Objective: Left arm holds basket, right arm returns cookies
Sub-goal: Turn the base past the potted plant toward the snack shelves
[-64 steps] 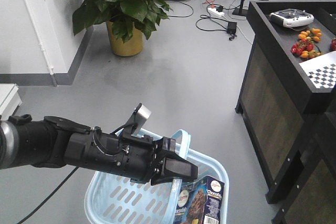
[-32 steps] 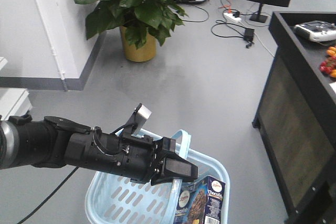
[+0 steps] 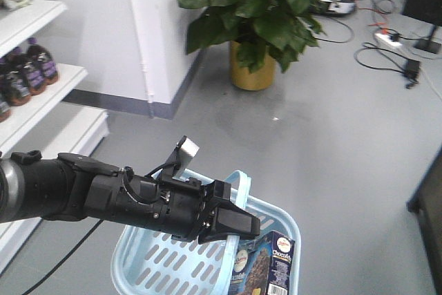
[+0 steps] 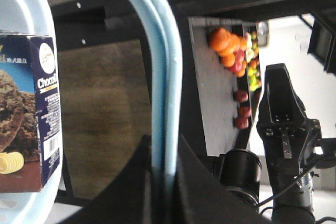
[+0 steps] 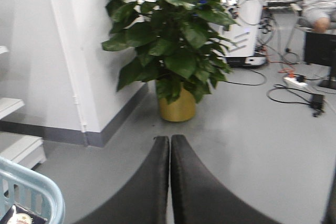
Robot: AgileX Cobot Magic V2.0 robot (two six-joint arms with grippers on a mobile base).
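- One left gripper (image 3: 230,223) here, right up close, clenched hard on the handle (image 3: 239,183). The left wrist view has a black finger (image 4: 139,182) on each side of the pale blue loop.
- Behind it is the one left arm (image 3: 76,195), thick and black with loose cables. Its little silver-white tab (image 3: 186,147) sticks up above the wrist.
- One basket (image 3: 135,260), light blue with slotted sides, hangs from that grip above the grey floor (image 3: 331,150).
- One box of cookies (image 3: 268,266), and it's in the basket! It stands upright at the right-hand end against the rim, just below and to the right of the clamped jaws.
- The handle runs between the gripper and the box, and no finger touches the carton.
- Over to the one right gripper (image 5: 169,182): fingers pressed flat together, gripping nothing. The basket's rim sits off at the lower left edge of its view, well apart from the tips.
- The left wrist view catches the right arm (image 4: 286,124) beyond the handle, beside a dark counter (image 4: 215,103) carrying a heap of fruit (image 4: 231,51).
- Further out on the left are white shelves (image 3: 41,98), with a row of dark bottles (image 3: 31,67) on the middle tier.
- Far end: one leafy plant (image 3: 262,5) in a gold pot (image 3: 252,67) by the white wall, with cables (image 3: 387,53) sprawled on the floor to its right.
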